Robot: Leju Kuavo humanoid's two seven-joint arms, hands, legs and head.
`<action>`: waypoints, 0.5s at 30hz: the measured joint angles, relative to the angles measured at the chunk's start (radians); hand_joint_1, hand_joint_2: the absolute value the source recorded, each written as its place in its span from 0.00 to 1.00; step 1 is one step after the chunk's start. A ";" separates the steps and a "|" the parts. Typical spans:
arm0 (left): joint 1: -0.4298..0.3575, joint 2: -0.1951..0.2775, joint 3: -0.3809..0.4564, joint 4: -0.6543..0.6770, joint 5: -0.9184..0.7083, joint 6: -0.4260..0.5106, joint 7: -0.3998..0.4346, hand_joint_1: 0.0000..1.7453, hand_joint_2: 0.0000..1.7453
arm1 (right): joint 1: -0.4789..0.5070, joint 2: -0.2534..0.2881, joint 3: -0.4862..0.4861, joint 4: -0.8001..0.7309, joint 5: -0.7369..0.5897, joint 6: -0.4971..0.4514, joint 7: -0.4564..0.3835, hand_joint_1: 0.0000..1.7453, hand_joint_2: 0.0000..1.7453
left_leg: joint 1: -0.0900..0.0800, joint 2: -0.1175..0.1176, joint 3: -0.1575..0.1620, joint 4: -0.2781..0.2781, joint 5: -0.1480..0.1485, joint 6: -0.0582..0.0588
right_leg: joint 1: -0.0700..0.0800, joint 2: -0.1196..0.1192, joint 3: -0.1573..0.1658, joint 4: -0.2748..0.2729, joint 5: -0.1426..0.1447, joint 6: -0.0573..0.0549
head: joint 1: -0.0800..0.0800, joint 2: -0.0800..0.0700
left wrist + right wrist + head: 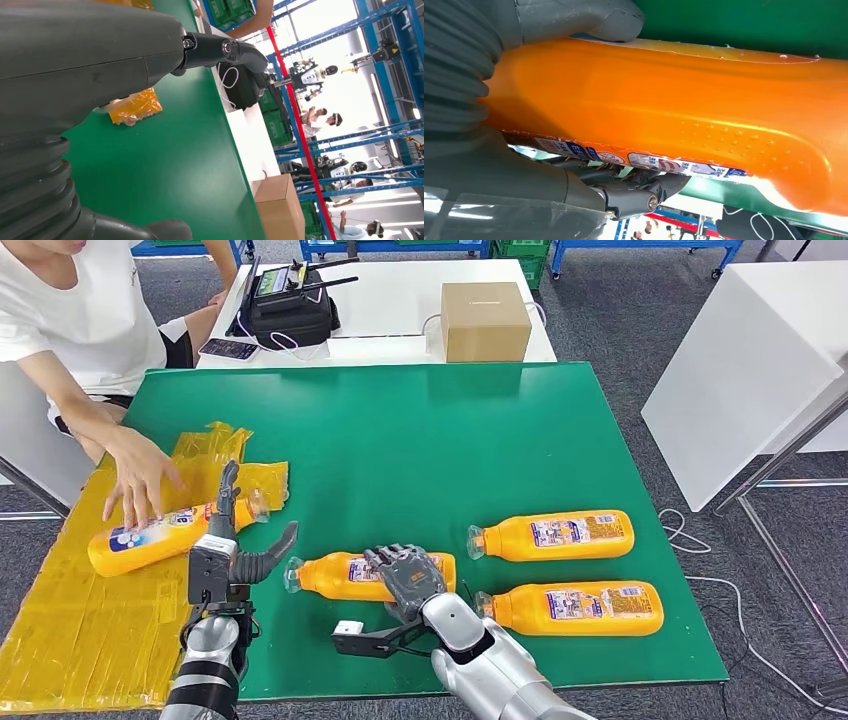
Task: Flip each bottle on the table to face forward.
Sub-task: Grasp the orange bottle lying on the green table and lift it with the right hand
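Four orange bottles lie on their sides on the green table (420, 440). My right hand (408, 578) grips the middle bottle (335, 576); in the right wrist view its orange body (674, 110) sits between the thumb (589, 20) and the fingers (634, 192). Two more bottles (555, 535) (580, 607) lie to the right, labels up. The fourth bottle (150, 537) rests on a yellow plastic sheet (90, 630) at the left, under a person's hand (135, 480). My left hand (228, 550) is raised beside that bottle's neck with fingers apart, holding nothing (100, 65).
A person in a white shirt (80, 320) sits at the table's left corner. Behind the green table a white table carries a cardboard box (485, 320), a black device (290, 305) and a phone (228, 348). A white cabinet (740, 370) stands at the right.
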State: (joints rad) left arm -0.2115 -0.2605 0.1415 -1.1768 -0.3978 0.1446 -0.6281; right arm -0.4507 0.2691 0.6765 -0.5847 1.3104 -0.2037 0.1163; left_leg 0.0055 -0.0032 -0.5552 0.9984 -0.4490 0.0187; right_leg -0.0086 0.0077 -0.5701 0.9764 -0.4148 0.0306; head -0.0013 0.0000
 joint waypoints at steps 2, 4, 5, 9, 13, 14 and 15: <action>-0.001 0.000 0.000 0.001 0.001 0.000 -0.001 0.00 1.00 | -0.004 0.002 -0.003 0.007 -0.004 -0.002 -0.003 1.00 1.00 | 0.000 0.000 0.001 0.000 0.000 0.000 | 0.000 0.000 0.001 0.000 0.000 0.000 | 0.000 0.000; -0.001 0.000 -0.001 0.001 0.002 -0.001 -0.003 0.00 1.00 | -0.008 0.006 -0.014 0.015 -0.020 -0.016 -0.011 1.00 1.00 | 0.000 0.000 0.001 0.000 0.000 0.000 | 0.000 0.000 0.001 0.000 0.000 0.000 | 0.000 0.000; -0.002 0.000 -0.001 0.001 0.003 -0.001 -0.004 0.00 1.00 | -0.008 0.007 -0.023 0.017 -0.031 -0.033 -0.014 1.00 1.00 | 0.000 0.000 0.001 0.000 0.000 0.000 | 0.000 0.000 0.001 0.000 0.000 0.000 | 0.000 0.000; 0.003 0.000 -0.004 -0.002 0.004 -0.011 -0.007 0.00 1.00 | 0.014 0.007 -0.087 -0.015 -0.088 -0.152 -0.033 1.00 1.00 | 0.000 -0.002 -0.001 0.000 0.001 0.001 | 0.000 -0.001 0.000 0.000 0.000 0.000 | 0.000 0.000; 0.016 0.000 -0.013 -0.017 0.006 -0.024 -0.008 0.00 1.00 | 0.089 -0.005 -0.202 -0.171 -0.177 -0.236 -0.124 1.00 1.00 | -0.001 -0.001 -0.006 0.001 0.001 0.001 | -0.001 -0.001 -0.004 0.001 0.001 0.001 | 0.000 0.000; 0.017 0.000 -0.017 -0.019 0.009 -0.030 -0.007 0.00 1.00 | 0.107 -0.006 -0.233 -0.217 -0.218 -0.247 -0.162 1.00 1.00 | -0.001 -0.002 -0.007 0.001 0.001 0.001 | -0.001 -0.001 -0.006 0.001 0.001 0.001 | 0.000 0.000; 0.017 0.000 -0.022 -0.020 0.012 -0.037 -0.007 0.00 1.00 | 0.123 -0.007 -0.263 -0.261 -0.267 -0.254 -0.205 1.00 1.00 | -0.001 -0.002 -0.008 0.001 0.001 0.001 | -0.001 -0.001 -0.007 0.001 0.001 0.001 | 0.000 0.000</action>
State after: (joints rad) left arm -0.1943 -0.2609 0.1198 -1.1970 -0.3854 0.1081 -0.6352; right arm -0.3279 0.2622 0.4131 -0.8460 1.0429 -0.4582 -0.0886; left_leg 0.0047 -0.0052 -0.5637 0.9992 -0.4479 0.0197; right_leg -0.0100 0.0069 -0.5766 0.9770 -0.4143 0.0318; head -0.0013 0.0000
